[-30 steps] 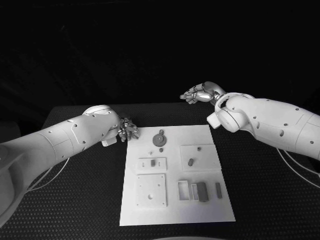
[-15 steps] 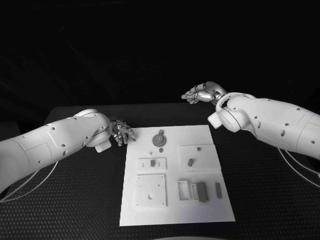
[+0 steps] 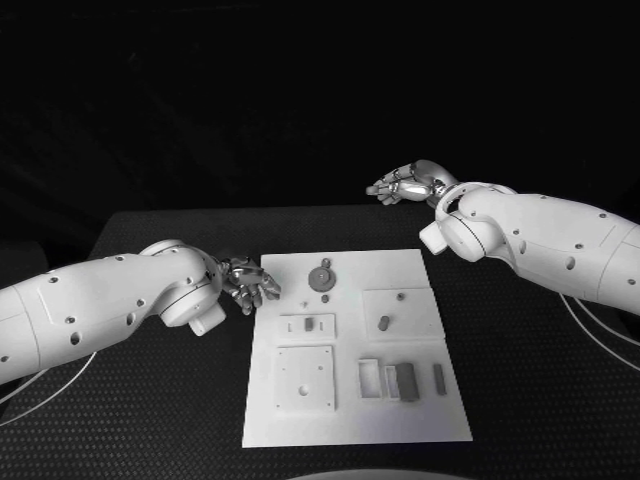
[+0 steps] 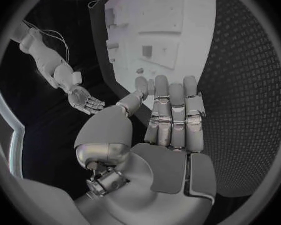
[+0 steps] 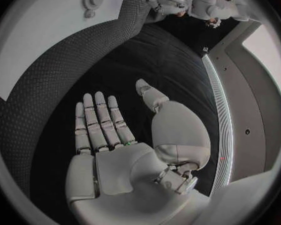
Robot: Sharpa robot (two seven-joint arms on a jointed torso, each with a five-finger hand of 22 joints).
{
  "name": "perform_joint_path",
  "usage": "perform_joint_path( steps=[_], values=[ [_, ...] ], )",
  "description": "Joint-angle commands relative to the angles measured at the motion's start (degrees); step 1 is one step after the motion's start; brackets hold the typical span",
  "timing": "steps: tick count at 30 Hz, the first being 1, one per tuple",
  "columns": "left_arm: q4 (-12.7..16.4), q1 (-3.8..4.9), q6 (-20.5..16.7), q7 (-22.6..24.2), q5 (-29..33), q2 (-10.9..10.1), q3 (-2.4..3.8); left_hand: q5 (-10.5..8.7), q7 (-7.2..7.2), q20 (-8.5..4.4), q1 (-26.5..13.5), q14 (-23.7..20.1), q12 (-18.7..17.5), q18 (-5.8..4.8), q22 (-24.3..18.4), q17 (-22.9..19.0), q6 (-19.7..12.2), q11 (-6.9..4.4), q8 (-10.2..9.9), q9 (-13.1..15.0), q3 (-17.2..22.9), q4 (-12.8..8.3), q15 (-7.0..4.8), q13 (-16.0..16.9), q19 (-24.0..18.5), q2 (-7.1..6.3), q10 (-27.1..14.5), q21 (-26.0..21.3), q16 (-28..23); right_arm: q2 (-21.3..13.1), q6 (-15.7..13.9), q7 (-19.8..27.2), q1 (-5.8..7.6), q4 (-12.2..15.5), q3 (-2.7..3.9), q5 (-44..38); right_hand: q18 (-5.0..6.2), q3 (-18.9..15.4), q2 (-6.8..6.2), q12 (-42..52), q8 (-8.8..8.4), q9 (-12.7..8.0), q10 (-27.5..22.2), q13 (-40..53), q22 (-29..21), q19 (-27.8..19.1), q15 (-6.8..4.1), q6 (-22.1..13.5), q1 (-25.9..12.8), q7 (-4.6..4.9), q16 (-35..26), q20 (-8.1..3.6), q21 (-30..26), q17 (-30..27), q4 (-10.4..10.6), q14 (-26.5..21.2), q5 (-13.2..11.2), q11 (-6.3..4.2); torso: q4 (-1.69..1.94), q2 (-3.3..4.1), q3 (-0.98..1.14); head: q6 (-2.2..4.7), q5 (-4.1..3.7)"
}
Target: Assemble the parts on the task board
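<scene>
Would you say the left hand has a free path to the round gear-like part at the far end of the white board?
Probably yes. The left hand is nearly closed and sits at the board's left edge, with only bare board between it and the round part. The right hand is beyond the board's far end, out of the way.

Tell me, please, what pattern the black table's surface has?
A fine dotted mesh texture on the table, clearest in the left wrist view.
</scene>
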Motion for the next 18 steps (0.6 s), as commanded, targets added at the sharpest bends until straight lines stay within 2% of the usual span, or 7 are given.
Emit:
perform_joint_path(
  steps=[1,2,5,9,18],
  values=[
    [2.12,-0.05,-6.46,-3.00,-2.44,-0.39,-1.01,0.01,-0.69,0.05,0.46,0.61,0.27,-0.12,0.14,0.10,1.18,-0.87,1.55,0.89,-0.21,-0.04,0.00,0.10,0.60,0.00,1.38,0.42,0.45,-0.09,0.84,0.38,-0.04,0.03,0.01,0.07,-0.75,-0.14,-0.38,-0.31,0.34,-0.06,0.40,0.09,0.06,0.20,0.28,-0.26,0.05,2.33,-0.24,-0.06,-0.22,-0.09,0.34,0.00,-0.02,-0.12,0.19,-0.15,0.01,-0.43,-0.12],
    [2.69,-0.05,-7.13,-3.26,-3.51,-0.47,-1.73,-0.01,-0.71,0.02,0.47,0.67,0.29,-0.10,0.18,0.13,1.23,-0.90,1.57,0.89,-0.20,-0.04,-0.02,0.13,0.66,-0.03,1.45,0.45,0.48,-0.09,0.82,0.37,-0.05,0.03,0.01,0.07,-0.74,-0.14,-0.38,-0.32,0.34,-0.06,0.40,0.09,0.06,0.21,0.28,-0.26,0.05,2.33,-0.24,-0.06,-0.22,-0.10,0.35,0.00,-0.02,-0.12,0.17,-0.13,0.00,-0.45,-0.09],
    [3.68,-0.06,-8.18,-4.26,-5.45,-0.25,-2.98,-0.07,-0.86,-0.10,0.43,1.05,0.40,-0.04,0.41,0.28,1.53,-1.05,1.71,0.88,-0.23,0.05,-0.17,0.32,1.04,-0.24,1.88,0.61,0.67,-0.06,0.84,0.38,-0.07,0.11,0.01,0.08,-0.74,-0.14,-0.37,-0.34,0.34,-0.06,0.41,0.09,0.07,0.21,0.28,-0.26,0.05,2.32,-0.25,-0.06,-0.23,-0.11,0.35,-0.01,-0.02,-0.13,0.15,-0.10,0.06,-0.78,-0.10],
    [3.86,-0.35,-8.22,-4.79,-6.74,0.45,-2.98,-0.16,-0.92,-0.14,0.37,1.21,0.45,-0.03,0.51,0.36,1.67,-1.11,1.78,0.87,-0.27,0.12,-0.21,0.41,1.18,-0.26,2.05,0.66,0.74,-0.02,0.86,0.35,-0.08,0.12,0.01,0.09,-0.74,-0.13,-0.37,-0.38,0.35,-0.07,0.43,0.10,0.09,0.23,0.28,-0.27,0.05,2.31,-0.26,-0.06,-0.24,-0.13,0.36,-0.02,-0.02,-0.14,0.08,0.03,0.07,-1.06,-0.16],
    [2.87,-1.91,-9.10,-4.33,-7.22,2.28,-2.97,-0.25,-1.11,-0.26,0.13,1.55,0.63,0.03,0.76,0.59,2.10,-1.29,2.04,0.93,-0.46,0.25,-0.31,0.68,1.51,-0.29,2.48,0.79,0.99,0.03,0.92,0.34,-0.08,0.20,0.01,0.09,-0.73,-0.12,-0.36,-0.43,0.36,-0.07,0.45,0.10,0.11,0.25,0.29,-0.28,0.06,2.30,-0.27,-0.07,-0.27,-0.16,0.37,-0.02,-0.02,-0.15,0.09,0.05,0.05,-1.47,-0.18]
  ],
)
